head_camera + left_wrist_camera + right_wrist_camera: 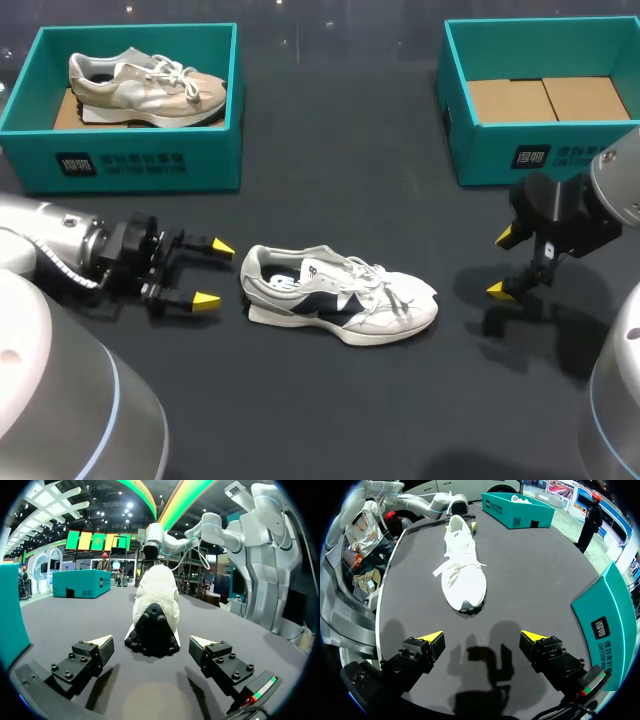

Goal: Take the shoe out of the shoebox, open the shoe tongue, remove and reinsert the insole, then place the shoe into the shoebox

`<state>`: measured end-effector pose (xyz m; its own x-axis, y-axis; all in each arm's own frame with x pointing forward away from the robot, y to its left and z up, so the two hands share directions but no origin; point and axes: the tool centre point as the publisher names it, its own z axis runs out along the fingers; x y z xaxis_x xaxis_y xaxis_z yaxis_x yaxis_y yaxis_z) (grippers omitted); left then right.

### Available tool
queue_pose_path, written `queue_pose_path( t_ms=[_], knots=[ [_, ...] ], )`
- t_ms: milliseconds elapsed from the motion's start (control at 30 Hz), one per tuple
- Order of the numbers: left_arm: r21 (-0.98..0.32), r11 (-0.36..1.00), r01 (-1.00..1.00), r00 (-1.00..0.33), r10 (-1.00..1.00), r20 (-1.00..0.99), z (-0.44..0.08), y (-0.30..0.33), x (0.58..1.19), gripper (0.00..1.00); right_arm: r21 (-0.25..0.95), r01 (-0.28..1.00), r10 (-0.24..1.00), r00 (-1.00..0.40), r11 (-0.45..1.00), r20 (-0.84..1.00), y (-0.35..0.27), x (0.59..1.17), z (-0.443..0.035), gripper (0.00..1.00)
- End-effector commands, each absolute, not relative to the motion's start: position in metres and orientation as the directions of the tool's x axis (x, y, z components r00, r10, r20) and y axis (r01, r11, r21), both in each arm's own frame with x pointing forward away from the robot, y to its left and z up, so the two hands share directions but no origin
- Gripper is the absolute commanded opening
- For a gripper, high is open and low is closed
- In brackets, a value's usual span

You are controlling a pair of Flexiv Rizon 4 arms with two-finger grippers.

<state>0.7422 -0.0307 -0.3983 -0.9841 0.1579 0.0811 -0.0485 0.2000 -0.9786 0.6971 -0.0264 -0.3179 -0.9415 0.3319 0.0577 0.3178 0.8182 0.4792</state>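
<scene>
A white and navy shoe lies on the dark table, heel to the left, toe to the right. My left gripper is open just left of its heel; in the left wrist view the black heel sits ahead of the open gripper, clear of both fingers. My right gripper is open and hangs right of the toe, with a gap; the toe lies ahead of the open gripper. An empty teal shoebox stands at the back right.
A second teal shoebox at the back left holds a beige shoe. It also shows far ahead in the right wrist view as a teal box. The empty box's wall stands close beside my right gripper.
</scene>
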Motion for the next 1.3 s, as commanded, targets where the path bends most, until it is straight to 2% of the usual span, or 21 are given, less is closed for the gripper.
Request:
queue_pose_path(
  t_ms=[33, 1300],
  knots=[
    [-0.979, 0.197, -0.046, -0.984, 0.161, 0.078, -0.4, -0.039, 0.743, 1.0, 0.478, 0.318, 0.334, -0.941, 0.819, 0.056, -0.026, 0.695, -0.318, 1.0],
    [-0.983, 0.173, -0.059, -0.981, 0.17, 0.089, -0.403, -0.093, 0.728, 1.0, 0.478, 0.318, 0.334, -0.941, 0.819, 0.056, -0.026, 0.695, -0.318, 1.0]
  ],
)
